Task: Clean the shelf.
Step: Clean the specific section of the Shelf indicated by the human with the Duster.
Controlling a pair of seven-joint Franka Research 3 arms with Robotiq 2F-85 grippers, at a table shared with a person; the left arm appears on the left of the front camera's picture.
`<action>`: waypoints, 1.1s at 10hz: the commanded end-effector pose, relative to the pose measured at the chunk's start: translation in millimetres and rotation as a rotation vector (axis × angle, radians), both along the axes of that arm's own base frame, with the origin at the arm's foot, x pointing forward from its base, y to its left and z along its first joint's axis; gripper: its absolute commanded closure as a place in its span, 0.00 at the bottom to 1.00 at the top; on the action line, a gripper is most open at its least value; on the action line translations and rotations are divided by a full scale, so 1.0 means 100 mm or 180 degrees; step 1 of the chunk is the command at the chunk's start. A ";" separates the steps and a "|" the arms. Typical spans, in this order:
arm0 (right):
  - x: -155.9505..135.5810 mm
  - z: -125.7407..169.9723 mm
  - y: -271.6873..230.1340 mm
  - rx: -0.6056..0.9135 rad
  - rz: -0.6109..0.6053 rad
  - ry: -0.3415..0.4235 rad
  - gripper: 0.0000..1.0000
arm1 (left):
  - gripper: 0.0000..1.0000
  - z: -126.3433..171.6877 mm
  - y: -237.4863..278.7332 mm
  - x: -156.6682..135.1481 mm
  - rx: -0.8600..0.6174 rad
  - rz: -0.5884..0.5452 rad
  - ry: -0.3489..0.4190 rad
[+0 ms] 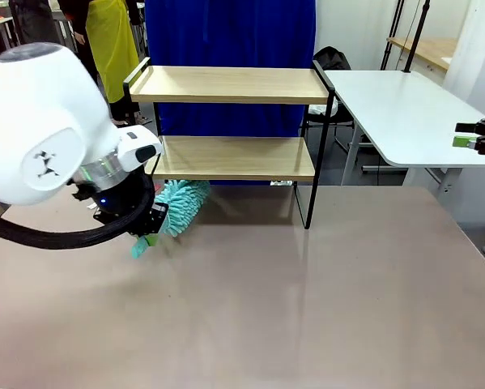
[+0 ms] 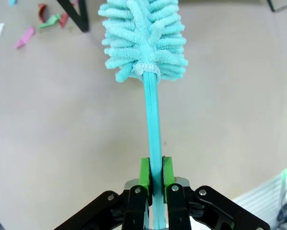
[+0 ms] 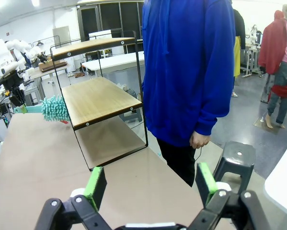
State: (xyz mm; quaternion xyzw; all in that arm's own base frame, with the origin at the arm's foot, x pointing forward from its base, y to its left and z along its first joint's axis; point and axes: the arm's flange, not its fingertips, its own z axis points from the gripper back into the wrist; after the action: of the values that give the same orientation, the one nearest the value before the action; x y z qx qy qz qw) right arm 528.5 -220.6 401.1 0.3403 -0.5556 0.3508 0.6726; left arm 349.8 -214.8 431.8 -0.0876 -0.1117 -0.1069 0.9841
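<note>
At far left, left end effector (image 2: 155,168): clenched on the low end of the duster's thin handle, green pads pressed flat to either side.
Just right of it, duster (image 1: 182,204): teal fluffy head pushed in under the left end of the lower board, close above the tabletop (image 1: 307,292).
Duster, handling: looks light; the head is soft and will give, the handle is slim and fairly stiff. Gripped that far back, I'd expect it to bend or twist in the pads under a hard push.
Centre, shelf (image 1: 230,158): stands on the far part of the tabletop, both wooden boards bare, right in front of the person (image 3: 189,67) in blue.
Shelf, handling: likely light and rigid, boards smooth. A firm sweep could slide or rock it on its thin legs. The raised black end rails look the best place to take hold.
Far right, right end effector (image 3: 150,184): released, jaws wide apart, holding nothing, hanging near the side table (image 1: 404,113).
Hidden: the left arm's big white joint covers the shelf's left legs from the front.
Hard to tell: whether the head touches the board's underside; any dust on the boards.
Small: coloured scraps (image 2: 26,37) lie by one black leg; what they are I can't say.
</note>
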 end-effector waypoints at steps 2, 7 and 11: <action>0.00 0.03 0.03 -0.0003 0.0012 -0.0018 0.00 | 0.87 0.10 0.34 -0.17 0.0058 -0.0255 0.0139; 0.00 0.03 0.03 -0.0003 0.0012 -0.0018 0.00 | 0.87 0.40 0.88 -0.35 -0.0398 -0.1254 0.0495; 0.00 0.03 0.03 -0.0003 0.0012 -0.0018 0.00 | 0.87 1.24 1.39 -0.77 -0.0099 -0.1784 0.0839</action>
State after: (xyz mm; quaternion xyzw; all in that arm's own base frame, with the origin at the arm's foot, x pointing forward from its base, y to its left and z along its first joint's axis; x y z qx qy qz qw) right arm 528.5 -220.6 401.1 0.3404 -0.5556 0.3508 0.6726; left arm 273.6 -85.7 537.3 -0.1646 0.0333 -0.3437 0.9239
